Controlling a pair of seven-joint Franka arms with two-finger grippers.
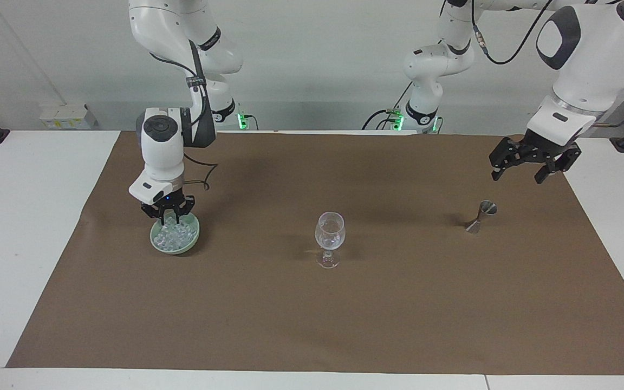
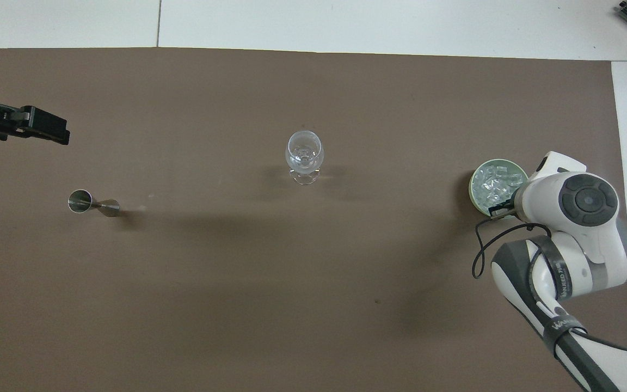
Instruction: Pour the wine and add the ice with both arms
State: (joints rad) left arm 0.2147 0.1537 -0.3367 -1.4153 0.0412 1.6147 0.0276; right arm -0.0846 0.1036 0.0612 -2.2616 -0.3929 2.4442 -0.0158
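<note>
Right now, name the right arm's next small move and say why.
Probably close the right gripper on ice in the green bowl: it hangs low over the ice, and the wine glass stands at mid-table. Whether it grips a cube I cannot tell. The left gripper waits open near the jigger.

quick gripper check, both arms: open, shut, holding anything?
Left gripper: open, empty, up in the air over the mat near the jigger.
Right gripper: over the bowl, part open; whether it holds an ice cube I cannot tell.
</note>
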